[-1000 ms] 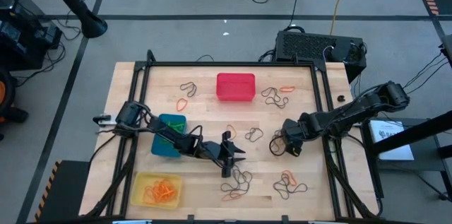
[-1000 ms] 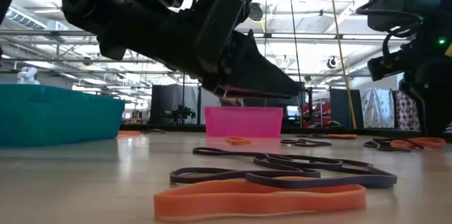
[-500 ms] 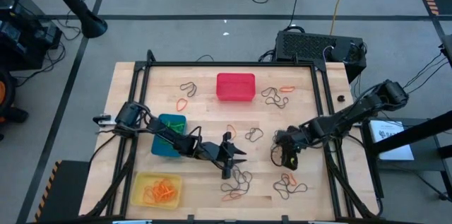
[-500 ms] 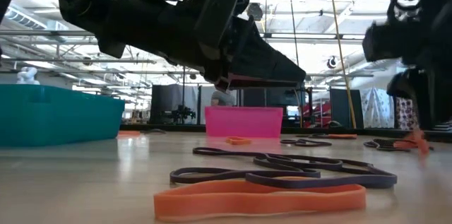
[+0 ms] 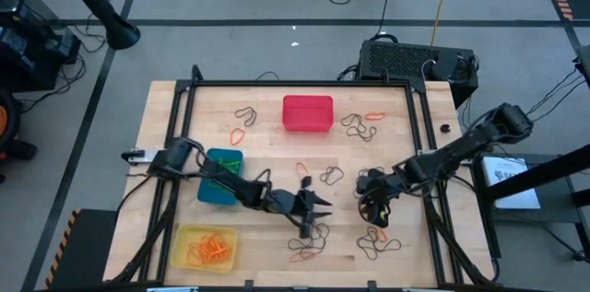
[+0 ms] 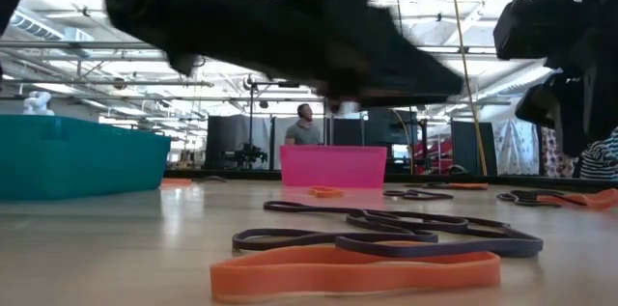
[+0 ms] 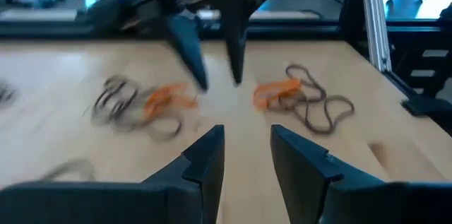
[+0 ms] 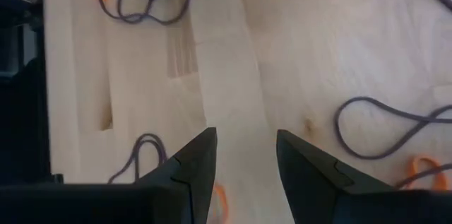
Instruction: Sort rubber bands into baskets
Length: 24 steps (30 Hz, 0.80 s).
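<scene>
Wooden tabletop (image 5: 277,149) seen from above, scattered with rubber bands and three baskets. Both arms have shifted in the last second. The left gripper (image 5: 313,209), jaws apart and empty, has barely moved, and now hangs just above a tangle of dark and orange bands (image 5: 309,237). Its wrist view shows other bands (image 7: 159,100) farther off beyond its open fingers (image 7: 208,155). The right gripper (image 5: 376,207), also parted with nothing between its jaws, has risen slightly and swung toward the near edge; it now points at the table, with an orange and dark cluster (image 5: 376,239) just in front of it, toward the table's near edge. Its wrist view shows bare wood between the fingers (image 8: 198,160) and dark loops (image 8: 381,132) off to the sides.

Behind the left gripper along its arm sits the blue basket (image 5: 219,181), and the yellow basket (image 5: 205,248), already holding orange bands, lies to its near side. The red basket (image 5: 307,112) stands well apart at the far edge.

Judging by this, both arms are lining up fresh pickups; many bands remain loose, so sorting is far from done.
</scene>
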Motion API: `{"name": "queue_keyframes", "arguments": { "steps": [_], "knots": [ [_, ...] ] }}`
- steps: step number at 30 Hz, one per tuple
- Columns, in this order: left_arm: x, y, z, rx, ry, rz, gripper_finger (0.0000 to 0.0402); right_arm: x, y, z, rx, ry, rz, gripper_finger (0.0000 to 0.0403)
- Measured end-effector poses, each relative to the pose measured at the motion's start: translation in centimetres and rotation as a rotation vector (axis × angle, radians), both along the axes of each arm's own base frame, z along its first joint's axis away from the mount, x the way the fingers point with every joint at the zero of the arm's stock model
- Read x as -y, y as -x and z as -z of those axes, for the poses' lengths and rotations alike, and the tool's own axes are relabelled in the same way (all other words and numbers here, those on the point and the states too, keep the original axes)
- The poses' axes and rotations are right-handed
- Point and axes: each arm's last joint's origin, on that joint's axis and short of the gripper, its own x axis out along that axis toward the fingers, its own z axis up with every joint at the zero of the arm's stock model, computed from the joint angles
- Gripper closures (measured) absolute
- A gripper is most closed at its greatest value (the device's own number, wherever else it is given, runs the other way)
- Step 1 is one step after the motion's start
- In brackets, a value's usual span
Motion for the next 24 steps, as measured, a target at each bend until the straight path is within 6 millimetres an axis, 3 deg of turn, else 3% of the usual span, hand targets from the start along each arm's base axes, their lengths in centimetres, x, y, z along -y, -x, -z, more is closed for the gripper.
{"name": "queue_keyframes", "arguments": {
  "steps": [6, 14, 19, 24],
  "knots": [
    [0.6, -5.7, 1.9, 0.030, -0.123, -0.014, 0.0278, -0.1, 1.5, -2.1, 0.119, 0.066, 0.002, 0.0261],
    [-1.6, -12.3, 3.7, 0.093, -0.098, -0.061, 0.0278, 1.2, 5.9, -4.8, 0.214, 0.181, 0.143, 0.0261],
    [-2.9, -14.7, 4.1, 0.033, -0.109, -0.077, 0.0278, 1.6, 7.1, -5.3, 0.232, 0.210, 0.159, 0.0261],
    [-3.2, -15.1, 4.5, -0.020, -0.081, -0.032, 0.0278, 1.5, 7.2, -5.3, 0.238, 0.217, 0.136, 0.0261]
  ]
}}
